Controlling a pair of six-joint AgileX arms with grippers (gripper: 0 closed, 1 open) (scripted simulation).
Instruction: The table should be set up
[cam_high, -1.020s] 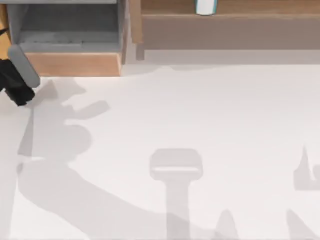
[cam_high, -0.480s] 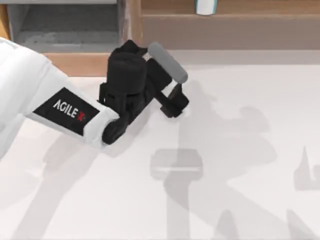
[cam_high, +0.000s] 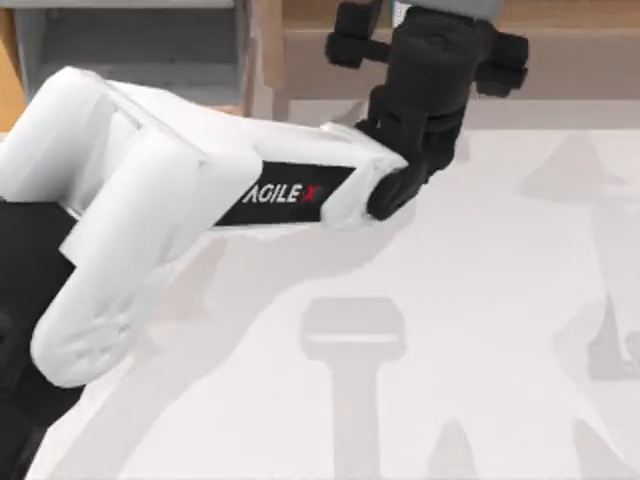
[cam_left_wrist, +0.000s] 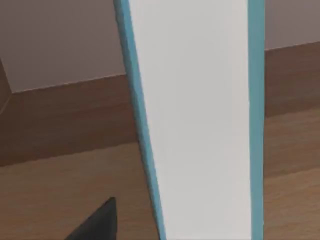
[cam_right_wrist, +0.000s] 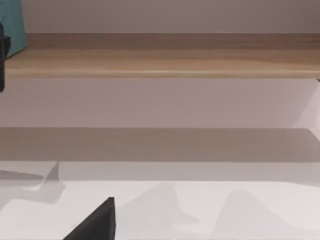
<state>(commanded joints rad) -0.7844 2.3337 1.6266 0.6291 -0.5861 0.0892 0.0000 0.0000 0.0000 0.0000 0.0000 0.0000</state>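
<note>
Off-white bench (cam_right_wrist: 240, 210) surface runs toward a long light-brown wooden shelf (cam_right_wrist: 165, 62), which lies across the far end of the bench with a pale wall behind it; grey shadows fall on the bench in front of the shelf. At one end of the shelf, a teal-edged object (cam_right_wrist: 11, 27) stands on its top, with a dark part just beside it. One black fingertip (cam_right_wrist: 97, 225) of the right pincer shows at the near edge, over the bench, well short of the shelf.
</note>
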